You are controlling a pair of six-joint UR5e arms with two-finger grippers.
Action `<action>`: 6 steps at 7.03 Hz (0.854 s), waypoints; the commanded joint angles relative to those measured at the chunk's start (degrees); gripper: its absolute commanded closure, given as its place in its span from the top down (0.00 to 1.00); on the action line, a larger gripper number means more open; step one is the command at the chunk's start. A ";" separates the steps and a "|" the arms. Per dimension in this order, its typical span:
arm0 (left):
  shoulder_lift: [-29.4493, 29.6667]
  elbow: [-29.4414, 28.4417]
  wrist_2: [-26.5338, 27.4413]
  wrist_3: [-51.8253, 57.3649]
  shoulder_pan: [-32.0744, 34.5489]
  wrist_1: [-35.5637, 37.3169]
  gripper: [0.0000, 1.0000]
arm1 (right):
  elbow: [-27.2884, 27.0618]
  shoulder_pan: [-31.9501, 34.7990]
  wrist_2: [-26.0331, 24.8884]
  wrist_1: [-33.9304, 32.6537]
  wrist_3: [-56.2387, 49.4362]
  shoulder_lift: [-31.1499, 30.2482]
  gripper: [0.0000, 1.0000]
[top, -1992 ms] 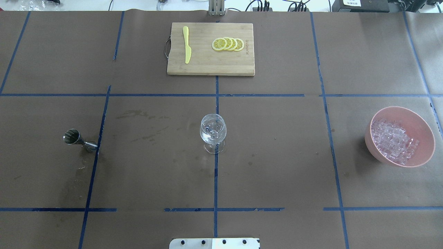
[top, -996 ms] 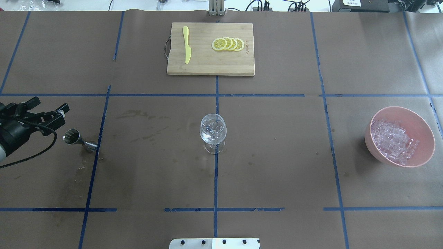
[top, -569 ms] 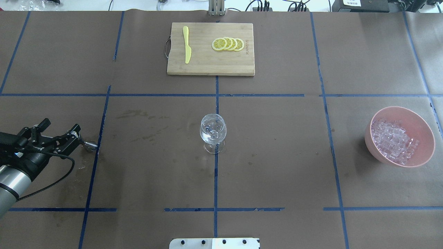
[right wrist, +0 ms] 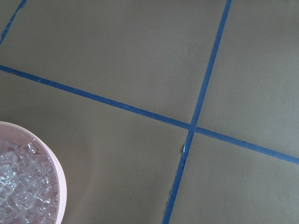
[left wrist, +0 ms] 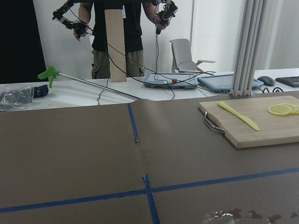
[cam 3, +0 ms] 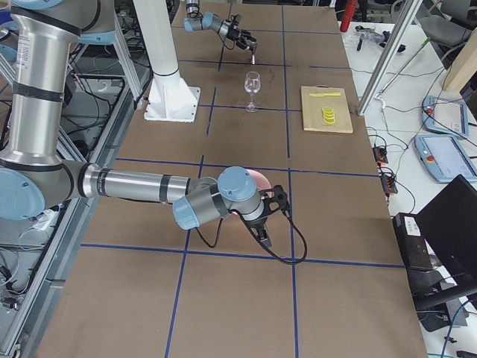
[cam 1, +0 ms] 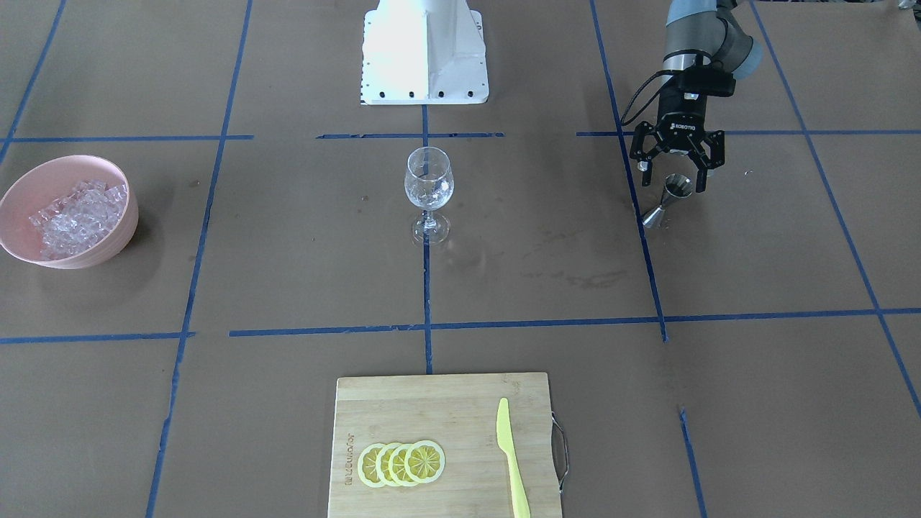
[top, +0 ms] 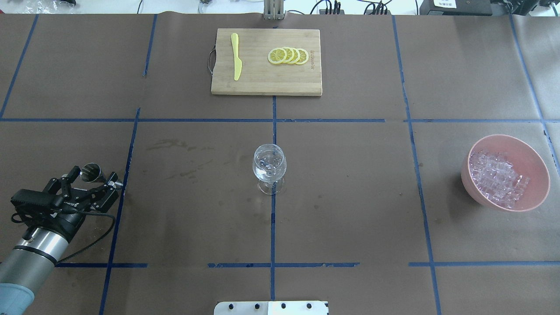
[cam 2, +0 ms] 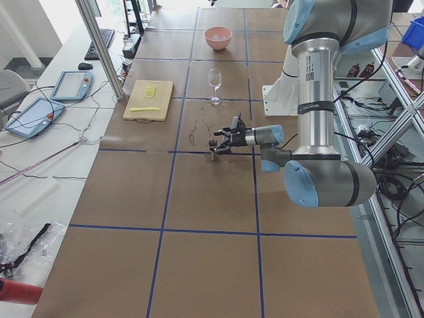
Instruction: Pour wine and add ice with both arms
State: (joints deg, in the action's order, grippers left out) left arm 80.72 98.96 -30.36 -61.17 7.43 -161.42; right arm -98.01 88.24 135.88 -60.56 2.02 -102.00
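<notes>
Ice [top: 498, 177] lay heaped in the pink bowl [top: 472, 192] at the robot's right end of the table [top: 350, 210], well apart from the pincer at work. The left gripper [top: 92, 178] had its fingers spread to either side of the steel jigger [cam 1: 669, 200], level with its upper cup and apparently not yet touching it. That straddle read as the set-up for a side grasp, which would keep the measure upright when carried. The jigger stood just beside a blue tape line [top: 118, 210] on the robot's left. Farther in, the wine glass [top: 269, 166] stood midway along the table, likely so that either gripper could reach it. The right gripper [cam 3: 267, 237] hung near the bowl, presumably placed for the ice. It showed only in the right side view, where its fingers were spread wide. Pouring had not begun.
</notes>
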 commanded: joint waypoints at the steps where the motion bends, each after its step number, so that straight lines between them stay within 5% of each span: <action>1: 1.63 -4.03 1.35 -2.01 -0.75 -0.30 1.00 | 0.01 0.00 0.00 0.00 0.00 0.04 1.00; 4: 3.83 -8.08 2.14 -4.84 -1.10 -0.30 0.96 | 0.01 0.00 0.00 0.00 0.00 0.04 1.00; 5: 3.83 -8.34 2.15 -4.84 -1.10 -0.30 0.85 | -0.08 0.00 0.00 0.00 0.00 0.04 1.00; 6: 3.83 -8.26 2.15 -4.84 -1.10 -0.39 0.64 | -0.08 0.00 0.00 0.00 0.00 0.04 1.00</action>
State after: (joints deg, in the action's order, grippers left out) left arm 84.50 90.84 -28.29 -65.97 6.33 -161.74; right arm -98.05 88.24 135.88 -60.56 2.02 -101.96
